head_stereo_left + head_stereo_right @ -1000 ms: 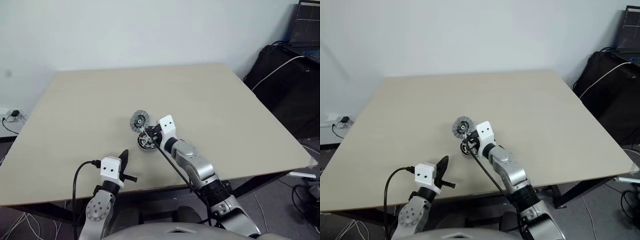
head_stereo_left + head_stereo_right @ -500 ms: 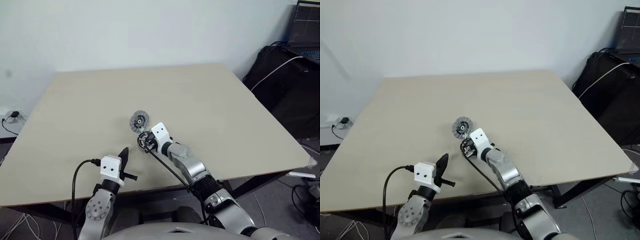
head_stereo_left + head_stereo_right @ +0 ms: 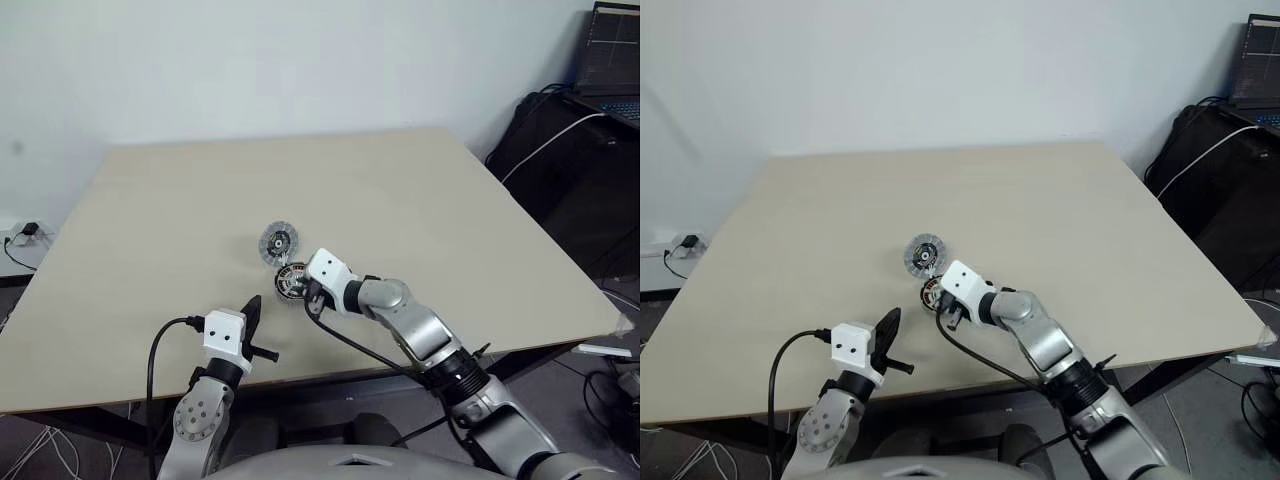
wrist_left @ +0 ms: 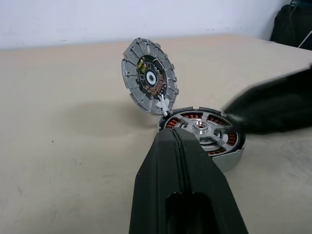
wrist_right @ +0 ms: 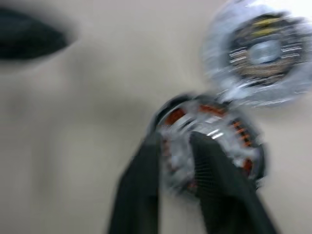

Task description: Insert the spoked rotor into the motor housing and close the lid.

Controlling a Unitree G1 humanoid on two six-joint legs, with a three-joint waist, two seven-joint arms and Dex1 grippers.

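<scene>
The motor housing (image 4: pixel 222 157) lies flat mid-table, copper windings showing between the silver spokes of the spoked rotor (image 4: pixel 202 127) that sits inside it. The lid (image 4: pixel 148 78) stands tilted up from the housing's far edge, its inner face with the dark centre hub turned toward me. My right gripper (image 5: pixel 175 141) hovers at the housing's near rim, its two fingers apart with nothing gripped between them; it is blurred. My left gripper (image 4: pixel 178 141) is shut and empty, pointing level at the housing from the table's near edge (image 3: pixel 250 310).
The beige table (image 3: pixel 420 200) is otherwise bare. A black bag (image 3: pixel 570 170) with a white cable and a laptop (image 3: pixel 610 50) stand off the table's right side. A black cable (image 3: pixel 350 345) trails from my right wrist over the near edge.
My right arm swung its elbow out to the right, the wrist rolled and the gripper drew back a little from the housing. Its fingers have parted. The left arm stayed still.
</scene>
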